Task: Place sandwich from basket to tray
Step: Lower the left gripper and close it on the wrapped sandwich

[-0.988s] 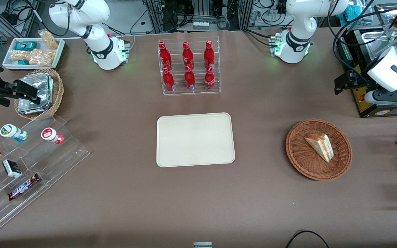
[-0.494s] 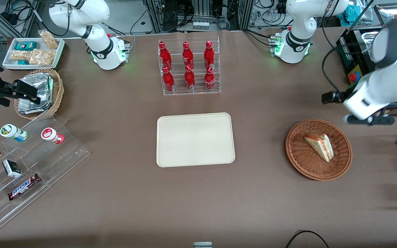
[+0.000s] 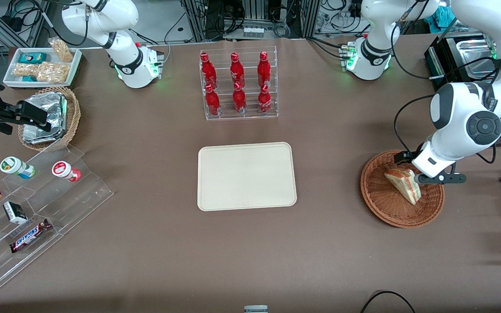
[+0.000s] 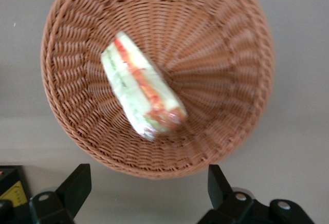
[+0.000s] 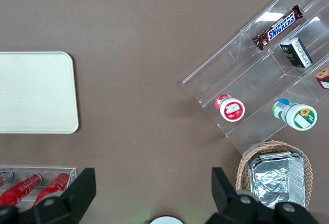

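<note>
My pincer (image 4: 146, 193) hangs wide open and empty over the wicker basket (image 3: 385, 208) at the front view's right. The sandwich (image 3: 403, 185) lies inside, below and to one side, its long axis slanting diagonally across my fingers' gap.

Six red bottles (image 3: 237, 84) in clear rack (image 3: 238, 113).

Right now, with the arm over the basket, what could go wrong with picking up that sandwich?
The open end effector hangs above the basket's back edge, not straight above the sandwich. The sandwich lies loose on the basket floor, so the fingers may nudge it aside instead of closing around it.
</note>
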Robot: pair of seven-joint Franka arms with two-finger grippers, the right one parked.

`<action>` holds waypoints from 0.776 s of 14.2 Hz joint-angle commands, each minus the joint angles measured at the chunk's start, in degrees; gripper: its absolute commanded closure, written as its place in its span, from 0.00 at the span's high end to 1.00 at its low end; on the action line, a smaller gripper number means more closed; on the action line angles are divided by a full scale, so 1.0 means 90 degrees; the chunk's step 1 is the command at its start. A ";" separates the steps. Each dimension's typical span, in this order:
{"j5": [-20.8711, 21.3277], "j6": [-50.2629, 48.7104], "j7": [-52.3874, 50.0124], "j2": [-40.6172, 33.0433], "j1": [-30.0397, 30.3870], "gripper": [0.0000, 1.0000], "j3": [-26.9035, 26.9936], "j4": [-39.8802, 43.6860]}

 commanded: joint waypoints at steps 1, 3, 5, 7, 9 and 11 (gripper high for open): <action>-0.0151 0.0286 -0.1108 -0.0090 0.0191 1.00 -0.0042 -0.0138; -0.0385 0.0638 -0.2308 -0.0022 0.0191 1.00 -0.0042 -0.0157; -0.0707 0.0997 -0.3549 0.0124 0.0181 1.00 -0.0042 -0.0128; -0.0738 0.1457 -0.4246 0.0300 0.0142 1.00 -0.0052 -0.0147; -0.0728 0.1634 -0.4268 0.0505 0.0152 1.00 -0.0052 -0.0147; -0.0690 0.1703 -0.4209 0.0720 0.0152 1.00 -0.0052 -0.0137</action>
